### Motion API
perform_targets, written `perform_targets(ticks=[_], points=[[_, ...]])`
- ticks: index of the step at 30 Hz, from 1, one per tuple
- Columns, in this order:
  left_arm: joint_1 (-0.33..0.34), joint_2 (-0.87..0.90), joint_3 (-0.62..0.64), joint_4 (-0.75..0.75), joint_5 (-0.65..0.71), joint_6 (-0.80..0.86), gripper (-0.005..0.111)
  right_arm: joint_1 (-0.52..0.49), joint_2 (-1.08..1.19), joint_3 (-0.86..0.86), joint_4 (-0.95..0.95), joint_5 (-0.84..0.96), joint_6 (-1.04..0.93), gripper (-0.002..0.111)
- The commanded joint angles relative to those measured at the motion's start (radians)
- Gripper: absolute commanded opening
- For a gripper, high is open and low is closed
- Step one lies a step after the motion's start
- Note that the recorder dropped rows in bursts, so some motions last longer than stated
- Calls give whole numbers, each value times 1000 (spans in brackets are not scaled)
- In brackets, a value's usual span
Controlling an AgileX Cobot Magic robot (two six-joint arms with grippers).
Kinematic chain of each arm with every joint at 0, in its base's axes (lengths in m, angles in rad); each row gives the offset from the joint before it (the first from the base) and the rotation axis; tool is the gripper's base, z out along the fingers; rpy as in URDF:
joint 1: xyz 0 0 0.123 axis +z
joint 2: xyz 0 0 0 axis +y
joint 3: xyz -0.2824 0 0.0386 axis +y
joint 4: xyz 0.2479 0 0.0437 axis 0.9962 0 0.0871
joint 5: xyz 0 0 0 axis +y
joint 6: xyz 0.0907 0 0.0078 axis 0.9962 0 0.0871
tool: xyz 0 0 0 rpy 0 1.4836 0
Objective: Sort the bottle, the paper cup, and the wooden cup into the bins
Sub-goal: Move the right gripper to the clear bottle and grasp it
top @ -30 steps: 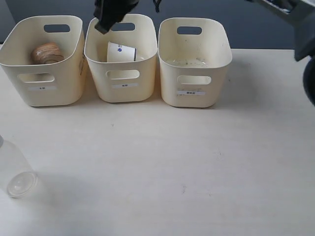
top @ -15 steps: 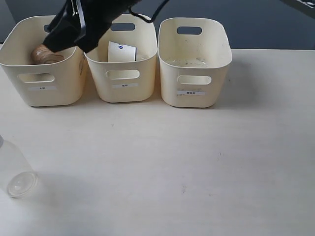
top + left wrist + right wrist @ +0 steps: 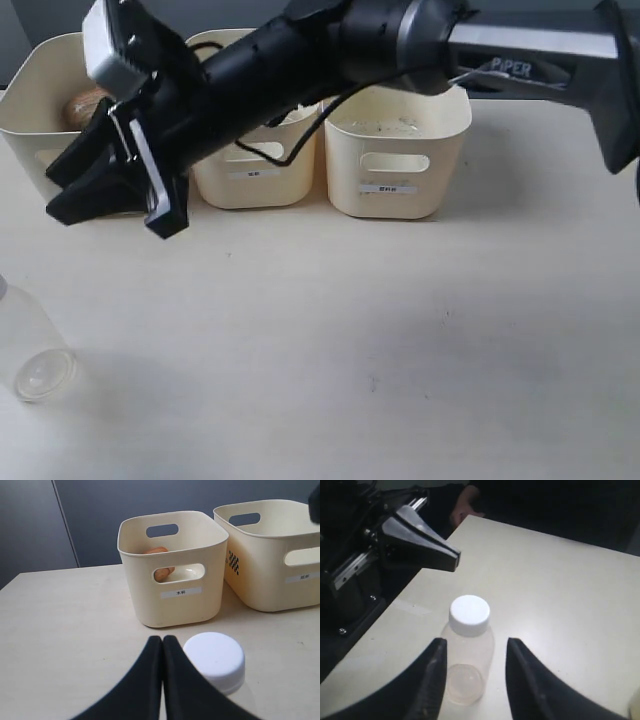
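Note:
The clear bottle (image 3: 35, 350) with its white cap (image 3: 215, 660) stands on the table at the near left. My right gripper (image 3: 50, 197) has reached across in front of the left bin (image 3: 35, 80) and is open. Its fingers (image 3: 435, 680) sit either side of the bottle (image 3: 467, 650), short of it. My left gripper (image 3: 162, 641) is shut and empty, just beside the cap. The wooden cup (image 3: 160, 551) lies in the left bin (image 3: 170, 595). The right arm hides the paper cup.
Three cream bins stand in a row at the back: the middle bin (image 3: 250, 170) and right bin (image 3: 400, 150) are partly covered by the right arm. The table's front edge (image 3: 395, 610) runs close to the bottle.
My right arm has swung from above the middle bin down and leftward across the left bin, with its open gripper now facing the bottle. The bottle has not moved.

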Motion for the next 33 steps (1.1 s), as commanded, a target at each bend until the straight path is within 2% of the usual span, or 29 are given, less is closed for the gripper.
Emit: perform_targets(ticks=[1, 7, 13, 15, 18, 20, 27, 33], points=[[-3, 3, -3, 0, -14, -3, 0, 44, 36, 41, 81, -93, -92, 38], [-3, 3, -3, 0, -14, -3, 0, 103, 53, 54, 185, -314, -217, 38], [-3, 3, -3, 0, -14, -3, 0, 127, 58, 54, 224, -277, -254, 38], [-3, 3, -3, 0, -14, -3, 0, 127, 58, 54, 224, -246, -249, 45], [-3, 3, -3, 0, -14, -3, 0, 125, 58, 54, 224, -210, -206, 66], [-3, 3, -3, 0, -14, -3, 0, 125, 58, 54, 224, -210, -188, 74], [-3, 3, -3, 0, -14, -3, 0, 125, 117, 64, 235, -154, -188, 72], [-3, 3, -3, 0, -14, -3, 0, 125, 155, 64, 345, -111, -268, 72]])
